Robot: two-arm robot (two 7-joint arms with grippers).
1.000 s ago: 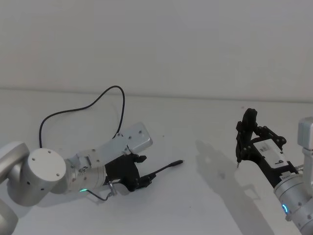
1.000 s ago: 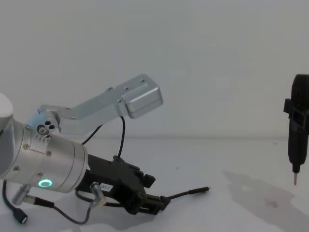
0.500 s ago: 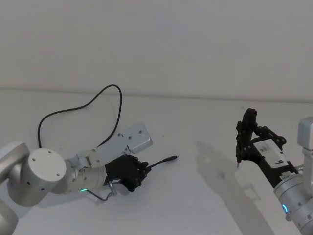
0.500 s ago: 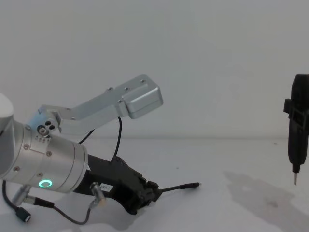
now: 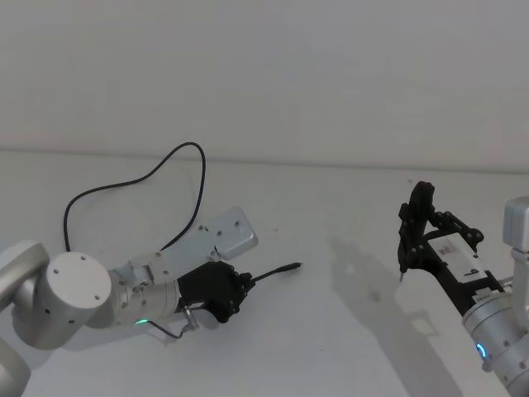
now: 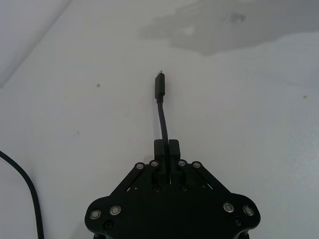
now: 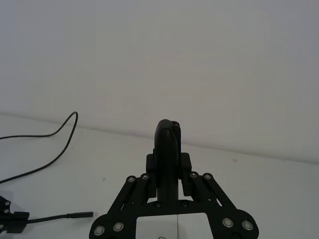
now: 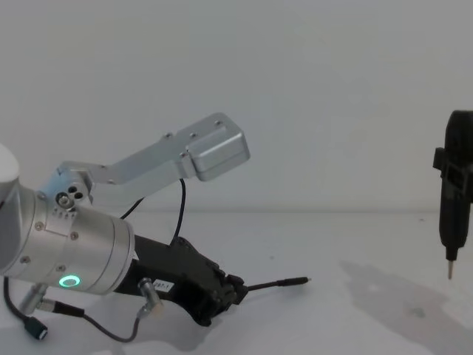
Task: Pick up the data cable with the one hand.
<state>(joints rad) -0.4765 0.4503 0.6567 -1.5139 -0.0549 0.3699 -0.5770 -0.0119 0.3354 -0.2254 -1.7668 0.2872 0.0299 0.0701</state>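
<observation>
- The left end effector [image 5: 242,286], black, angular and bolted, sits low over the left of the worktop [image 5: 331,215], its fingers clamped on the cable [image 5: 157,170].
- The cable is thin, black and flexible. Its slim plug [image 6: 159,85] with a tiny silver tip juts straight out past the fingers, and the rest runs back in a loose loop on the worktop behind the arm.
- The worktop is plain, white and matte.
- The right end effector [image 5: 417,240] hangs well apart on the right, closed on a black, pointed, pen-like tool [image 8: 457,192].
</observation>
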